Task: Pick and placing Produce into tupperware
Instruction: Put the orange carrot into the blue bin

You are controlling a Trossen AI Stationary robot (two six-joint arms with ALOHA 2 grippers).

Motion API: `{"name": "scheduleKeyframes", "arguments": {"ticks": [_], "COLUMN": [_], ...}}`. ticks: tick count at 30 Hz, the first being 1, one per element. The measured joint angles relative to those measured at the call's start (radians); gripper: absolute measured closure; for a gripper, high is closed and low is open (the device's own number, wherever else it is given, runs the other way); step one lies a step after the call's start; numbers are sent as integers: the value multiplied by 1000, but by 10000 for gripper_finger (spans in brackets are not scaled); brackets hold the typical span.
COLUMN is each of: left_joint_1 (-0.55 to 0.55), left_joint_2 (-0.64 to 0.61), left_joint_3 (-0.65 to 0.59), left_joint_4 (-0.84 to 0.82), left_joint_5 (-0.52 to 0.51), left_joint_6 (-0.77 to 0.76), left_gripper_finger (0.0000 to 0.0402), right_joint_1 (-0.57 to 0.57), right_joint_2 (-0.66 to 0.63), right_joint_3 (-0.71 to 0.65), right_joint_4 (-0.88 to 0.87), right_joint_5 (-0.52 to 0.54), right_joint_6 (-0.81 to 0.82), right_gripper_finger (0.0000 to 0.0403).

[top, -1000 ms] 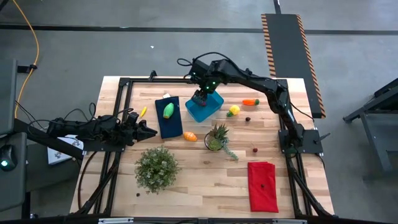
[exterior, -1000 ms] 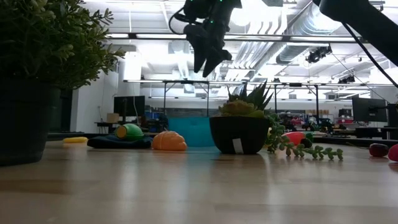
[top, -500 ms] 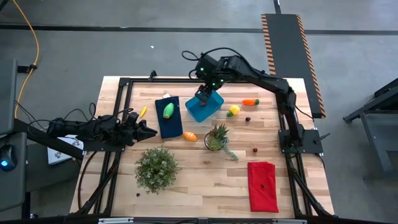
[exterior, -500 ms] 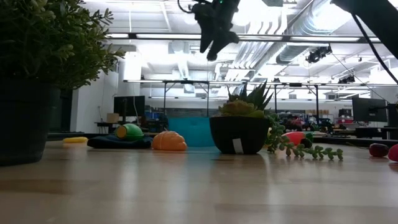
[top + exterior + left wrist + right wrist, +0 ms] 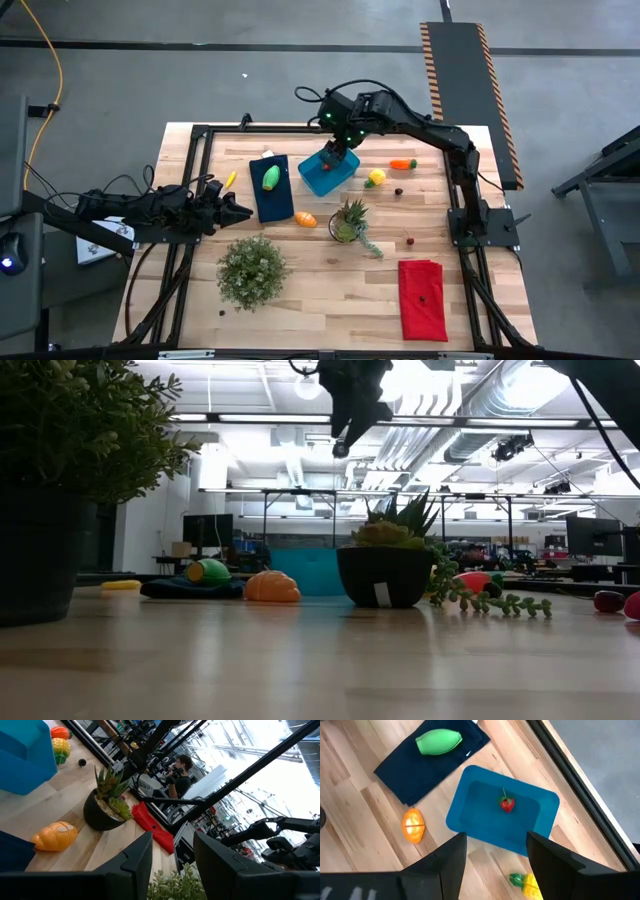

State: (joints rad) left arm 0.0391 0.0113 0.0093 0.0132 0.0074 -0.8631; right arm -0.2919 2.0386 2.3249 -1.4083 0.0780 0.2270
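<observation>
Right wrist and high views: a small red fruit (image 5: 507,804) lay in the tub (image 5: 470,815).
Low view: succulent pot (image 5: 385,576) hid part of the tub.
Right gripper (image 5: 338,150): fingers apart, empty, above the tub.
Left gripper (image 5: 240,211): fingers apart, empty, at the counter (image 5: 320,300) edge.

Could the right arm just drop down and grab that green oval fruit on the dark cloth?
No, it would have to move sideways first. The right gripper hangs open above the blue tub, and the green oval lies uncovered on the dark blue cloth beside it.

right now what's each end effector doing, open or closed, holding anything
Left end effector: open, holding nothing, waiting at the table's left edge.
Right end effector: open, holding nothing, above the tupperware, which has a small red fruit in it.
</observation>
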Motion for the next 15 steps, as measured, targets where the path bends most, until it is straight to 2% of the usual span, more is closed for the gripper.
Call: {"name": "scheduleKeyframes", "arguments": {"ticks": [6,15], "left_joint_1": [0,0], "left_joint_2": [0,0], "left_joint_3": [0,0], "left_joint_4": [0,0], "left_joint_5": [0,-1], "left_joint_6": [5,21], "left_gripper_finger": [270,270], "right_joint_1": [26,24], "right_joint_2": [-23,-136], "right_joint_3": [0,0], "right_joint_4": [-19,-29], "right_joint_5": [-2,34], "right_joint_6": [-7,0], "right_gripper_finger": [206,206]}}
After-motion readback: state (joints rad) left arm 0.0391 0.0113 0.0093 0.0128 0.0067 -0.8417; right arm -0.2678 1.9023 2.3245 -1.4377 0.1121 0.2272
